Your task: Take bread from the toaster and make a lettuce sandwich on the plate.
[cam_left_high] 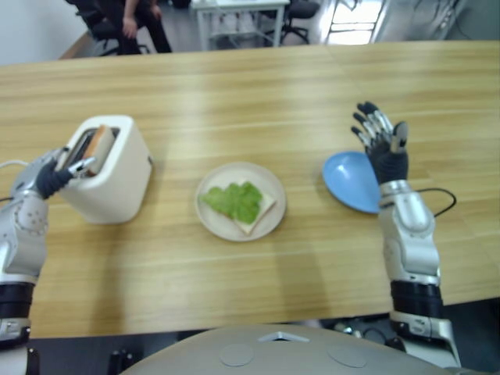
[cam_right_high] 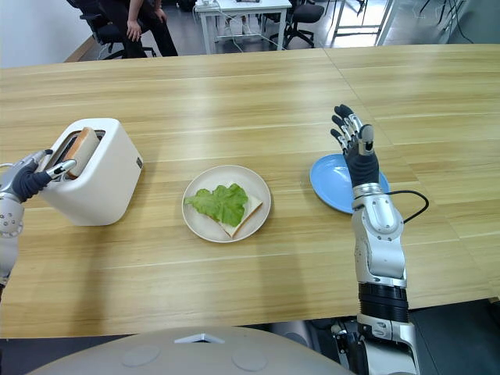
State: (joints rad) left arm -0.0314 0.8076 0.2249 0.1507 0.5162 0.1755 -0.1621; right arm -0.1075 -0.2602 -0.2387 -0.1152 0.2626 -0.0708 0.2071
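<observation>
- Toast slice (cam_right_high: 80,150) standing upright in the slot of the white toaster (cam_right_high: 98,187), at the left of the worktop (cam_right_high: 234,101); top edge poking above the slot, long axis running near to far along it.
- Left hand (cam_right_high: 30,180) right at the toaster's near-left top corner, touching or just beside the slice's near end; clearly the nearer hand for the pull, with the slice just to its right and a little farther.
- The left hand is not clamped on the slice, merely against it or just beside it: fingers spread open.
- Right hand (cam_right_high: 355,144) raised over the blue dish (cam_right_high: 324,186) at right, spread apart, holding nothing, well apart from the toaster.
- Round plate (cam_right_high: 205,226) at centre, carrying a bottom slice (cam_right_high: 250,209) under a lettuce leaf (cam_right_high: 220,203); probable drop spot, to the right of the toaster and slightly nearer.
- Lower part of the toast slice hidden inside the toaster.
</observation>
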